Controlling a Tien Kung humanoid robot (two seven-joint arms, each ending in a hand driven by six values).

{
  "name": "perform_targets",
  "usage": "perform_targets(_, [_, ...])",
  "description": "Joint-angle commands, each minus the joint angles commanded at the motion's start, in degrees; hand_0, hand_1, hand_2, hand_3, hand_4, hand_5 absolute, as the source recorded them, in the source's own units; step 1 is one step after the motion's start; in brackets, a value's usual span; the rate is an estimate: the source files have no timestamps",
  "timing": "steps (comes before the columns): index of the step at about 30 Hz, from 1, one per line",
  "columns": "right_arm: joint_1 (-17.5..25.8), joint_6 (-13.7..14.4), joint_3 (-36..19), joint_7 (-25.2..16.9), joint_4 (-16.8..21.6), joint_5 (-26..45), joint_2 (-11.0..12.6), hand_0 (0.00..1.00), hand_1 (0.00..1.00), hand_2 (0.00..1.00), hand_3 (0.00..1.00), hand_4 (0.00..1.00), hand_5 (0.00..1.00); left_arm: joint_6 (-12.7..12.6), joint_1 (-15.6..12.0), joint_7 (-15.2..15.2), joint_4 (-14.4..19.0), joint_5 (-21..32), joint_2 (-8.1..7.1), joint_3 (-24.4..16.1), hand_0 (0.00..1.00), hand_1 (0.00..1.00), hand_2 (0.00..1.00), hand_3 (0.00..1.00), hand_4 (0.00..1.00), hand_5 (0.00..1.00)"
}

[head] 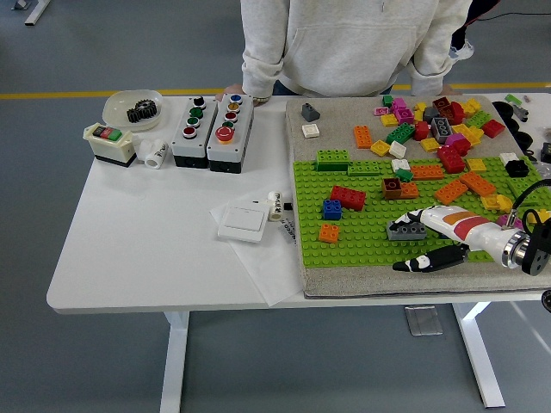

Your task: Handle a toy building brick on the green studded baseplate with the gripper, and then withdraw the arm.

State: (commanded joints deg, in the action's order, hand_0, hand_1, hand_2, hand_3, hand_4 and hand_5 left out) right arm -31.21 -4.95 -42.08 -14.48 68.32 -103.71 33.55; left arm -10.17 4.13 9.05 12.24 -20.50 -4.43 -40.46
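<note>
Right hand [435, 237] comes in from 3 o'clock, low over the near-right part of the green baseplate [362, 232]. White upper fingers [430, 217] lie on the grey brick [406, 229]; black thumb [430, 260] stretches out below at about 5 o'clock of the brick, apart from it. Looks like an open hand at the brick from the top side, but contact under the fingers is hard to see. Brick sits on the baseplate studs, roughly centre-right, near edge side.

Other bricks on the baseplate: blue brick [331, 209] and red brick [348, 197] at 10 o'clock of the grey one, small orange brick [328, 233] at 9 o'clock, green brick [332, 159] at the far-left corner of the plate. Loose brick pile [430, 125] on the grey mat [336, 120] beyond, at 12 o'clock.

Left of the mat: white wall switch [241, 224] on paper, two button boxes [213, 131] at the far side, a bowl with a black gear [132, 109] at 10 o'clock of the table [146, 249].

Person in a grey hoodie [344, 43] stands at the far edge, hands resting at the table rim.
</note>
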Motion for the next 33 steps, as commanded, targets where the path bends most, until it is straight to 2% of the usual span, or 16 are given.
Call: perform_targets(33, [0.4, -0.3, 0.8, -0.8, -1.1, -0.2, 0.1, 0.884, 0.788, 0.799, 0.791, 0.998, 0.797, -0.1, 0.2, -0.1, 0.0, 0.0, -0.01, 0.0, 0.815, 0.871, 0.879, 0.798, 0.841, 0.707])
